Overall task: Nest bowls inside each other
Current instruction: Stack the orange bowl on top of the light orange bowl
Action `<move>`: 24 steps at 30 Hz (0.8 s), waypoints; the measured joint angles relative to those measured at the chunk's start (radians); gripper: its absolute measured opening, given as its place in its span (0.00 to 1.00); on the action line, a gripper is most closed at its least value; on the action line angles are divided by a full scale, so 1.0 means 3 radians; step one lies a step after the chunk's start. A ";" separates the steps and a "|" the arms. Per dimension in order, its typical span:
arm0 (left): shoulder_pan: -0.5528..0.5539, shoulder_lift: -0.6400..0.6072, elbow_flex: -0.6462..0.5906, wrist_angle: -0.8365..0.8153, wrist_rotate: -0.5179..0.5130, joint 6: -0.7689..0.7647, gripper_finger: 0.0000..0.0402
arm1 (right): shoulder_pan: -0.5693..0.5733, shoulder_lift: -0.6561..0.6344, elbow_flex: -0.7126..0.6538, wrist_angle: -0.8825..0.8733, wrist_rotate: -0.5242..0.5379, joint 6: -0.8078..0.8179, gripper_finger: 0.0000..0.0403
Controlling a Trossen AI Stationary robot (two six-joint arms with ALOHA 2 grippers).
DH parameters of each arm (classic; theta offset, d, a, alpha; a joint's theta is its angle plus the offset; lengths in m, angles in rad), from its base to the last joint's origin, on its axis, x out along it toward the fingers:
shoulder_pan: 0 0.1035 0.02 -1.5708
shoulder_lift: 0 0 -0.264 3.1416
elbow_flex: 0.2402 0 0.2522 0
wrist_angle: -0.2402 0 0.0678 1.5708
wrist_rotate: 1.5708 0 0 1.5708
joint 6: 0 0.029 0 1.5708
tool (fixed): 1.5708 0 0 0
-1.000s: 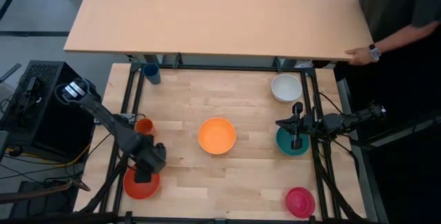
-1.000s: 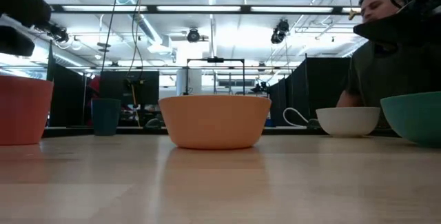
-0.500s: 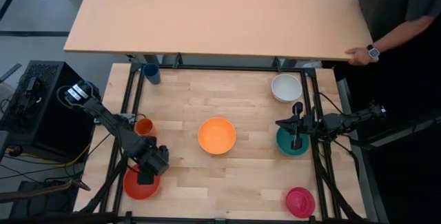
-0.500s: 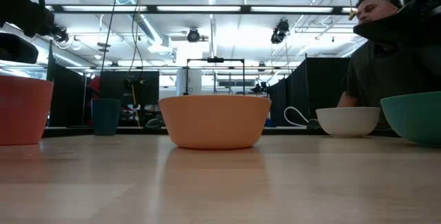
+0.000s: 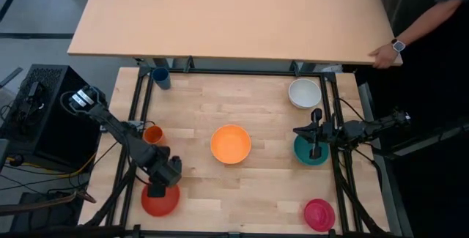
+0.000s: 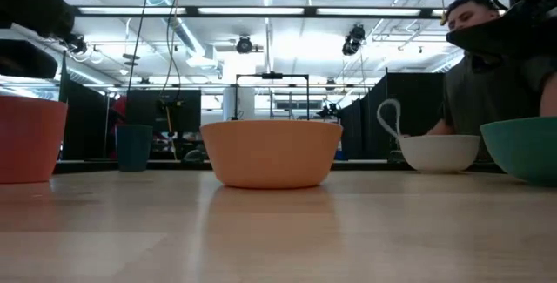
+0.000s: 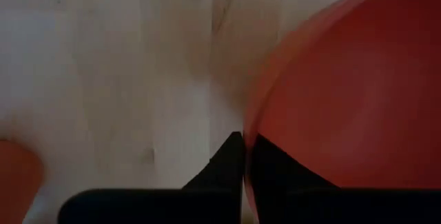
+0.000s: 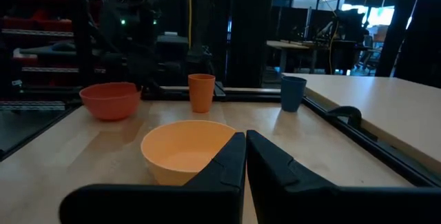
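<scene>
Left gripper (image 5: 155, 190), closed on the rim of the red-orange bowl (image 5: 160, 201), with the yellow-orange bowl (image 5: 231, 143) lying toward the tabletop's (image 5: 256, 106) centre.

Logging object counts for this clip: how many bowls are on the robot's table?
5: red-orange near left, clamped at its rim by the left pincer; yellow-orange centre; teal right; white far right; magenta-pink near right.

Both arms matte black, jointed tube segments w/ thin black cables alongside. Left claw (image 5: 156, 191) & right claw (image 5: 316, 152): black wedge-shaped fingers (image 8: 227, 165), flat inner faces.
</scene>
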 joint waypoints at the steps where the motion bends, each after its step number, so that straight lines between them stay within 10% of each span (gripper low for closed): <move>1: 0.0054 0.0000 0.0082 -0.0054 -0.0055 0.0035 0.00 | 0.0000 0.0000 0.0000 0.0000 0.0000 0.0000 0.00; 12: 0.0692 0.0006 0.0973 -0.0616 -0.0638 0.0430 0.00 | -0.0001 0.0000 0.0001 0.0006 0.0001 0.0000 0.00; 24: 0.1991 0.0545 0.1526 -0.0562 -0.0406 0.1337 0.00 | 0.0000 0.0000 0.0000 0.0032 0.0000 0.0011 0.00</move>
